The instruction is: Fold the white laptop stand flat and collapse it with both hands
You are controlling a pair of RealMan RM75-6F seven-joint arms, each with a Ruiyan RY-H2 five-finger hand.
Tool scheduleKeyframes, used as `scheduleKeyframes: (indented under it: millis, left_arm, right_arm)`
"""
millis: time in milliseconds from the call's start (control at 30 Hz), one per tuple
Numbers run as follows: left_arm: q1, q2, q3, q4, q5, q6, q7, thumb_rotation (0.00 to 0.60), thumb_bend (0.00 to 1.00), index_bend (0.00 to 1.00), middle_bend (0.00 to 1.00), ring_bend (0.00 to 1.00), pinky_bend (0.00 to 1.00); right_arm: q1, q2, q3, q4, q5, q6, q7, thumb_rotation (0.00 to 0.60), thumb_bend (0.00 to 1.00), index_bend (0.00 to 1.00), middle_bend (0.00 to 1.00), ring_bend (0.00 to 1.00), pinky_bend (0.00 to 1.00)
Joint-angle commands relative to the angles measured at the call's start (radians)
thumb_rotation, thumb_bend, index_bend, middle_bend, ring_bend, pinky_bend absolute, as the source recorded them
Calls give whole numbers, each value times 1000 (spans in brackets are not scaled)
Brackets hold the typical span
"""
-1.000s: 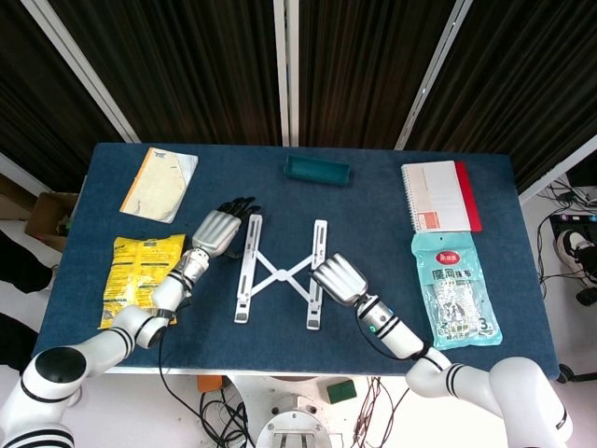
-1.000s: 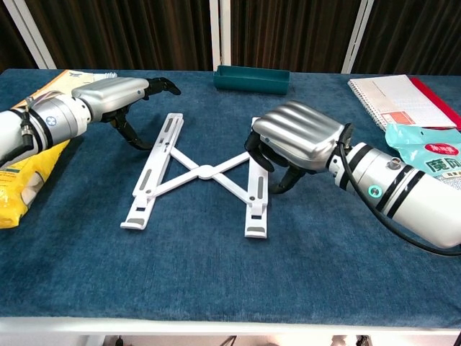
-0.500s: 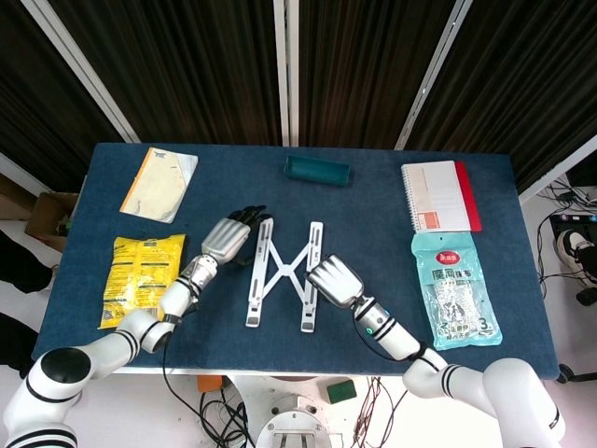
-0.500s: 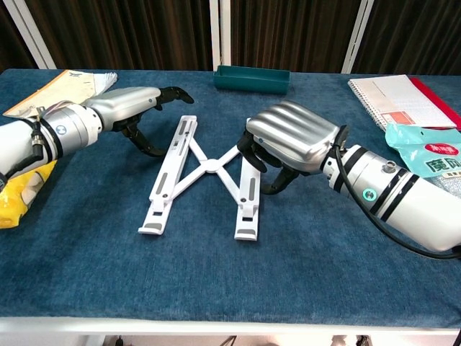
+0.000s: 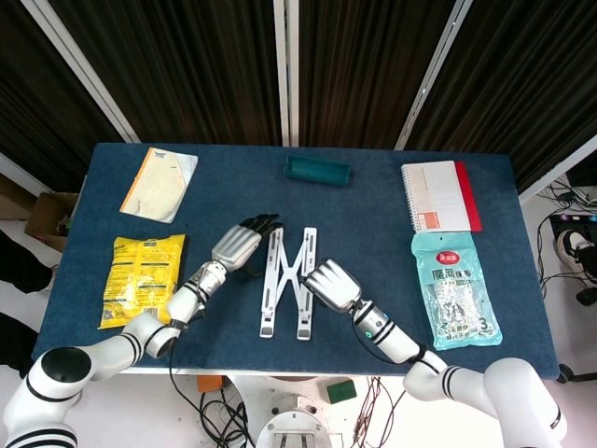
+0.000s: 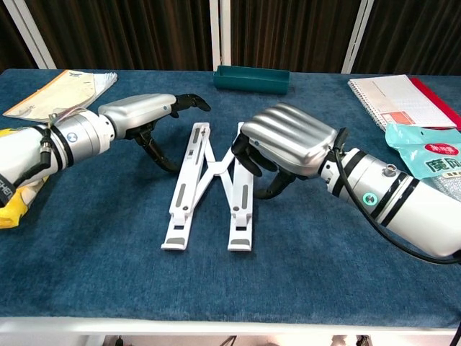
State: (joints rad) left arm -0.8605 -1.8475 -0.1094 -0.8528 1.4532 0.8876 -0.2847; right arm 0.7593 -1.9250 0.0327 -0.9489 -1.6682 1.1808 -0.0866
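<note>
1. The stand (image 5: 288, 283) lies at the centre of the table (image 5: 373, 215), its two rails drawn close, nearly parallel, crossed links showing between them.
2. Our left hand (image 6: 148, 115) sits at the stand's left rail, fingers (image 6: 189, 101) stretched out together over its upper end; we cannot tell whether they touch it.
3. Our right hand (image 6: 288, 140) presses the right rail, fingers curled down onto it.
4. At the top centre sits a green tray (image 5: 317, 170).
5. At the left are a booklet (image 5: 159, 184) and a yellow bag (image 5: 140, 278).
6. At the right are a notebook (image 5: 440, 196) and a blue packet (image 5: 452, 289).
</note>
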Motion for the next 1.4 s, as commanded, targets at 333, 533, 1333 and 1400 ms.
scheduleKeyframes:
  millis: [333,533,1333,1400]
  left_arm:
    - [174,260,-42,-306,-84,194,90,600,32,101,1,29,163]
    - [253,371,-37,-433,-99,266,98,600,32,101,1,28,162]
    - [347,442,-26,-481,-107,282,21,600,32,101,1,29,160]
    - [348,441,-28,-479,-106,279,14,600,32,101,1,28,161]
  right_arm:
    - [232,371,11,-433,6,-411,-106,600,0,58,259,152,186]
    - [314,387,40,-466,56,-556,-160,600,0,0,145,20,104]
    - [452,294,-6,-317,1,-632,-144,600,0,0,86,0,0]
    - [459,290,-8,-307,2,-638,-139,600,0,0,86,0,0]
